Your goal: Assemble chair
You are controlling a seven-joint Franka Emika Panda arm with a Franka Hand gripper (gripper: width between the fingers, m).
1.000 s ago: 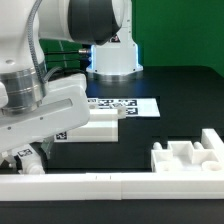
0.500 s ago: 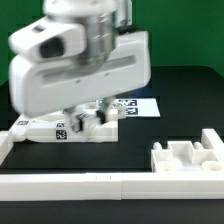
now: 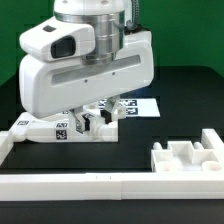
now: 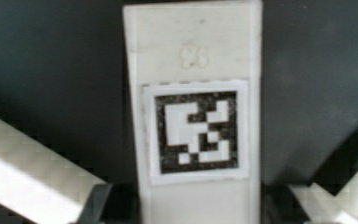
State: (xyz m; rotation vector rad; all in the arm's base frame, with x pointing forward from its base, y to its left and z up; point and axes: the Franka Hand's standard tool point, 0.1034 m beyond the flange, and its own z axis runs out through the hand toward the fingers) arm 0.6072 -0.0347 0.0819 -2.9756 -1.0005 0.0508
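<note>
gripper [image 4: 201,198]: closed on bar, one finger each side | bar: held in gripper, above table | risk: looks maybe off-centre, hard to tell, so it could skew and slip

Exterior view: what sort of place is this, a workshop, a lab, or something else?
Probably a robotics lab bench. A robot gripper holds a white tagged bar above a black table, a marker board of printed tags lies flat nearby, and a white rail edges the table.
</note>
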